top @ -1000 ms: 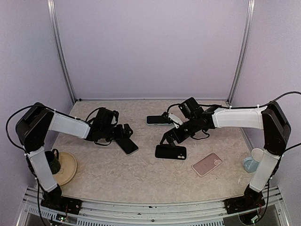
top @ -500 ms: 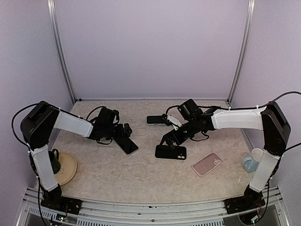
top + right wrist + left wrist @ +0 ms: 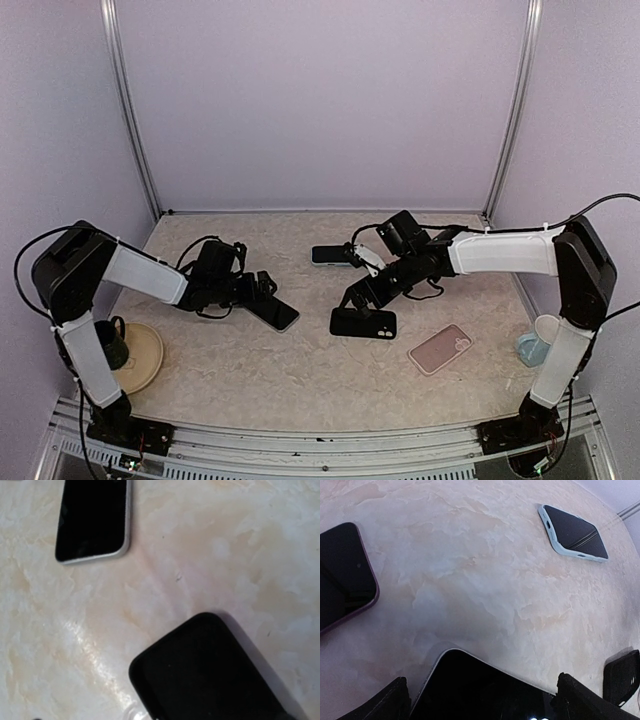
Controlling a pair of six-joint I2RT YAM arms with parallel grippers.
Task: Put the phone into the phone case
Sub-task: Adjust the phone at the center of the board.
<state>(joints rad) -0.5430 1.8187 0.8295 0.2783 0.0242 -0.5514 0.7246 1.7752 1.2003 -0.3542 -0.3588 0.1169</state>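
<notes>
Your left claw (image 3: 262, 287) stands wide open, low over one end of the phone (image 3: 277, 313), which lies flat on the table (image 3: 300, 385), not gripped. Your right claw (image 3: 355, 297) is open too, hovering just above a black slab (image 3: 363, 323); phone or case, you cannot tell. Count five flat pieces: those two, another dark phone beside your left claw, one pale blue phone (image 3: 337, 255) behind and one pink case (image 3: 440, 348) in front. Two cups: a dark cup (image 3: 112, 343) on a tan plate (image 3: 150, 358) and a pale cup (image 3: 545, 332). The tabletop is beige and marbled, with lilac walls (image 3: 320, 100) around it.
</notes>
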